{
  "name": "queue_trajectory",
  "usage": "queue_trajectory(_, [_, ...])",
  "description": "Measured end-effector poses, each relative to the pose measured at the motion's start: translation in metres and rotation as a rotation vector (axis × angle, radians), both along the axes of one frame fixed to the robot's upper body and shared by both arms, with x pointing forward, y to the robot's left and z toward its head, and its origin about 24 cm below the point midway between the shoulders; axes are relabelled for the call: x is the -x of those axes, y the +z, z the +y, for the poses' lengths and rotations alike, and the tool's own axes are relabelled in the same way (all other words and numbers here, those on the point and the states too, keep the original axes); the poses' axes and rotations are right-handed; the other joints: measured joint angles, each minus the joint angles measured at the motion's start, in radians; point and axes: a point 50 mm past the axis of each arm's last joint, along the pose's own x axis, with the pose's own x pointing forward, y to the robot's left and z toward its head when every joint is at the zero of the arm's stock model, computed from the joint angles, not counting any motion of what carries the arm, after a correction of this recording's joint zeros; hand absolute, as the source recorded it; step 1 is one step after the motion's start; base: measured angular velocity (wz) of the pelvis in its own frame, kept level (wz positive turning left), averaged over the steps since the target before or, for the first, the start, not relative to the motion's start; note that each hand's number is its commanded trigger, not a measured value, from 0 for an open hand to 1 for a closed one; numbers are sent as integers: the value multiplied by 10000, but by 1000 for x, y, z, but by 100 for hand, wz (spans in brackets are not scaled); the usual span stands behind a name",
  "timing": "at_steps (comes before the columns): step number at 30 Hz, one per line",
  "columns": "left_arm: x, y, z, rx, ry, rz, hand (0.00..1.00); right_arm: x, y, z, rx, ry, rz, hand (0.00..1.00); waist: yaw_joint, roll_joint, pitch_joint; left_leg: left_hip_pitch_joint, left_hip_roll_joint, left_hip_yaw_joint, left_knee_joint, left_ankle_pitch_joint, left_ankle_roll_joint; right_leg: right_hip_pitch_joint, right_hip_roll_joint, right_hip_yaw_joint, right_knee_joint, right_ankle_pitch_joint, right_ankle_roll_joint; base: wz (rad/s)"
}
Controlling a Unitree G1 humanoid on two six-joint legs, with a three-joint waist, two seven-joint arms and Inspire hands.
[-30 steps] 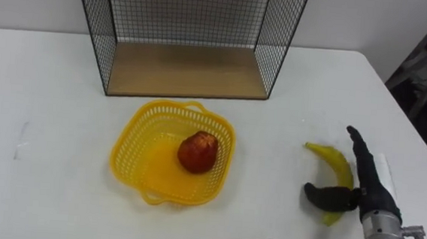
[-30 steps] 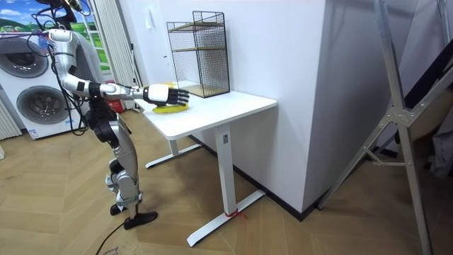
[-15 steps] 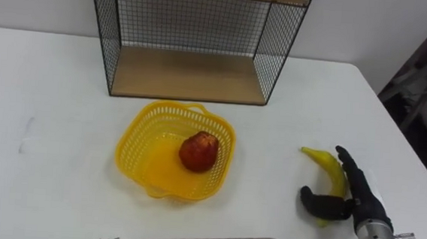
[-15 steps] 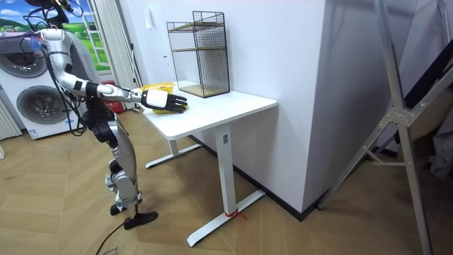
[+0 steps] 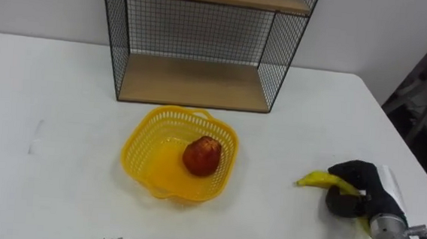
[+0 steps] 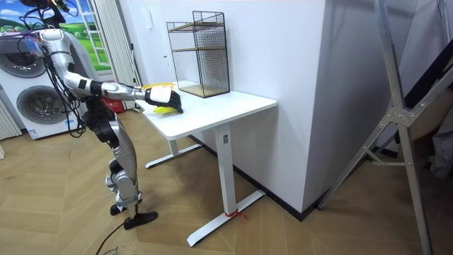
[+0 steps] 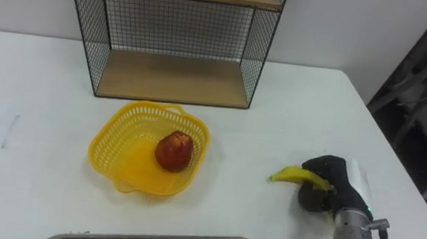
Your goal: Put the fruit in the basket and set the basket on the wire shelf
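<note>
- My right hand is curled round the banana on the table.
- Eye views: red fruit sits in the basket.
- Room view: I'm standing at the table's long side.

Stands, right arm stretched forward. Grips a banana in the right hand — fingers curled round it.

Thin black metal wire frames the shelf around matt wooden boards; the yellow basket is perforated plastic on the smooth white counter.
</note>
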Motion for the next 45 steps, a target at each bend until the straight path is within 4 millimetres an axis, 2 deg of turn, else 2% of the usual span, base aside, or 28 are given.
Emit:
queue_trajectory(7, [-8, 1, 1, -320, -54, -333, 0, 3, -2, -4, 779, -305, 44, 100, 232, 1, 4, 19, 15, -6, -51, -10, -15, 0, 27, 16, -3, 0, 0, 0])
queue_trajectory(16, [-10, 0, -1, -324, -180, -469, 0, 1, 3, -1, 632, -410, -198, 100, 226, 60, 33, 21, 14, 2, -74, -15, -19, -25, 26, 34, 29, 1, 0, 0])
queue_trajectory(20, [-15, 0, -2, -253, -182, -633, 0, -4, 11, 6, 190, -395, -475, 100, 264, 106, 84, -82, 9, 44, -98, -10, -21, -185, 24, 65, 81, 1, 0, -4])
queue_trajectory(22, [-17, 0, -2, -229, -228, -763, 0, -6, 15, 9, -197, -421, -725, 100, 251, 113, 149, -144, 10, 69, -98, -6, -25, -253, 27, 70, 79, 1, -2, -4])
queue_trajectory(27, [-18, -2, -8, 54, -300, -911, 0, -17, 36, 32, -3566, -283, -2034, 100, 250, 261, 293, -329, 9, 277, -137, -4, -21, -569, 56, 280, 141, 4, -4, -13])
queue_trajectory(29, [-20, -3, -12, 167, -333, -1028, 0, -23, 48, 47, -5376, 63, -2675, 100, 245, 305, 302, -353, 15, 296, -186, -2, -17, -653, 55, 293, 188, 2, -2, -5])
queue_trajectory(33, [-17, -4, -14, 371, -420, -1034, 0, -27, 58, 59, -8517, -65, -3499, 100, 389, 329, 290, -313, 20, 314, -170, 0, -15, -653, 100, 379, 179, 2, -2, 0])
queue_trajectory(35, [-15, -5, -16, 574, -441, -964, 0, -27, 62, 61, -9296, -37, -3690, 100, 456, 382, 303, -334, 41, 314, -181, 0, -15, -676, 97, 359, 175, 2, -2, 0])
queue_trajectory(38, [-11, -6, -21, 838, -397, -890, 0, -28, 66, 64, -10109, 49, -4007, 100, 473, 454, 252, -338, 44, 308, -198, -3, -13, -679, 88, 311, 175, 2, -1, 0])
queue_trajectory(45, [-11, -8, -27, 1019, -434, -1062, 0, -32, 83, 71, -10453, 635, -4820, 100, 479, 601, 195, -390, 36, 309, -172, -4, -15, -689, 68, 333, 193, 2, -2, 0])
